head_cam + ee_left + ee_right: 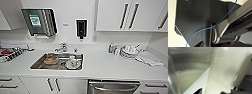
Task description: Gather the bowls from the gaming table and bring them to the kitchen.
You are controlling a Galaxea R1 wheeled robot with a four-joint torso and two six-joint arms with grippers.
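Bowls blurred in kitchen sink

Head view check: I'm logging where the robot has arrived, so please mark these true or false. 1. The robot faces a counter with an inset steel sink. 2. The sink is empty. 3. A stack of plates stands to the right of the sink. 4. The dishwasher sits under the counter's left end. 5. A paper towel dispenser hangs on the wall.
1. True: the steel sink is set into the white countertop.
2. False: it holds dishes.
3. True: the stack of plates stands on the counter's right part.
4. False: the dishwasher sits below, right of the sink.
5. True: the paper towel dispenser hangs left of the faucet.
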